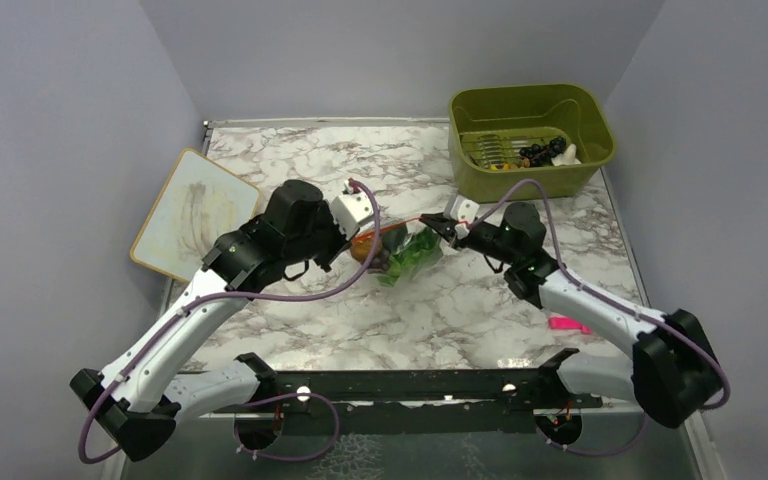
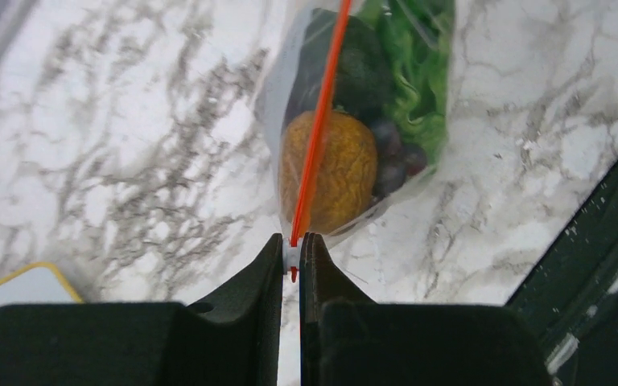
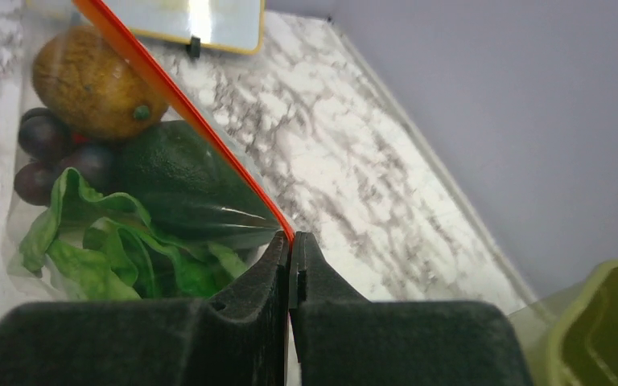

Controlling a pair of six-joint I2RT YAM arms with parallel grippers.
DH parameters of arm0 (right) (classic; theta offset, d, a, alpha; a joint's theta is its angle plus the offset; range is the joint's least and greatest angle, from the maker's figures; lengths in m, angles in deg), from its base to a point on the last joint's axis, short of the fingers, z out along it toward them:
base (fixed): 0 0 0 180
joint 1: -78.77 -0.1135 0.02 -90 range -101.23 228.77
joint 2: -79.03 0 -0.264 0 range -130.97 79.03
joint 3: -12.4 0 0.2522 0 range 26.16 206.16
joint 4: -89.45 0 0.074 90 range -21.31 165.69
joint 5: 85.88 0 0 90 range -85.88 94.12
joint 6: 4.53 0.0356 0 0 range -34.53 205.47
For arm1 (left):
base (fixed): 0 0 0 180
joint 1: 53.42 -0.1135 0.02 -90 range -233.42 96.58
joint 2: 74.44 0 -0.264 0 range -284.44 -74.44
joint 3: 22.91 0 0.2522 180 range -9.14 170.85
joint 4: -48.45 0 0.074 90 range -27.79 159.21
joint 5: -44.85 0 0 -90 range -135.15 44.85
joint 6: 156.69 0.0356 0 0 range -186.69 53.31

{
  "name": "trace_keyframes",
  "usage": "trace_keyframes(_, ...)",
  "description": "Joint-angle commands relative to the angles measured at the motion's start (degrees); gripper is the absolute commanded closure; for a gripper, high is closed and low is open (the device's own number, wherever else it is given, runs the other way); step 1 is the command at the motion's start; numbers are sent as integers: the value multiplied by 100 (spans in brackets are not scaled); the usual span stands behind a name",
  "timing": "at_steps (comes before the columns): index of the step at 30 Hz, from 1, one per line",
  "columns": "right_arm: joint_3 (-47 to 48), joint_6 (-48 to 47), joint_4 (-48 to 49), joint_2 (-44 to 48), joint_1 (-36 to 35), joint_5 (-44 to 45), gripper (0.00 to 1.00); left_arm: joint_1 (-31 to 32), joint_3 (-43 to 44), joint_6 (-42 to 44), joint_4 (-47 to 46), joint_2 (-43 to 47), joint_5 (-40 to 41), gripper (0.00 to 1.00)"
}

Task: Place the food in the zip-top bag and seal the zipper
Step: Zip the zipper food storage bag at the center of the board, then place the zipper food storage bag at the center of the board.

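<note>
Orange-red zipper, pinched by left claw at 9 o'clock and right claw at 3 o'clock: hold taut, press evenly.

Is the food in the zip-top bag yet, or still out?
In: the orange piece, grapes, dark green piece and lettuce all show through the clear wall of the zip-top bag.

Looking like a robotics lab cell, judging by plain grey walls, marble-print table, black mounting rail at 6 o'clock, olive bin at 1 o'clock, whiteboard at 10 o'clock.
</note>
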Motion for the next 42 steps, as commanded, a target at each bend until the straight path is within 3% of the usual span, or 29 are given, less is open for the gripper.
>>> trace_keyframes(1,1032,95,-1120,1193,182,134,99,-22,1103,24,-142,366,1158,100)
trace_keyframes(5,1437,-74,-1651,1162,180,-462,99,-22,964,-147,-911,656,597,100)
trace_keyframes(7,1388,-64,-2131,945,176,-784,99,-22,614,-114,-935,673,657,100)
trace_keyframes(10,1110,256,-1976,1198,169,-1172,99,-22,248,-85,-912,798,684,100)
trace_keyframes(13,1575,509,-2342,1587,174,-2171,99,-22,468,-440,-911,997,57,100)
trace_keyframes(16,1848,1307,-2237,1847,169,-3381,99,-22,701,-891,-876,1104,-481,100)
trace_keyframes(19,1482,2453,-1678,2108,169,-3939,99,-18,479,-1211,-876,1252,-343,100)
trace_keyframes(21,1072,2722,-1760,2225,169,-3754,99,-22,104,-1343,-891,1317,-211,100)
trace_keyframes(27,297,2313,-2487,1868,172,-2525,99,-21,-871,-1567,-987,961,63,100)
trace_keyframes(35,1008,1934,-2721,645,178,-1092,99,-24,-996,-1332,-1420,202,537,100)
trace_keyframes(39,1381,2170,-2736,166,183,-423,99,-31,-798,-1281,-1424,-212,668,100)
trace_keyframes(42,1597,2358,-2771,-120,180,-37,93,-31,-778,-1286,-1510,-395,859,100)
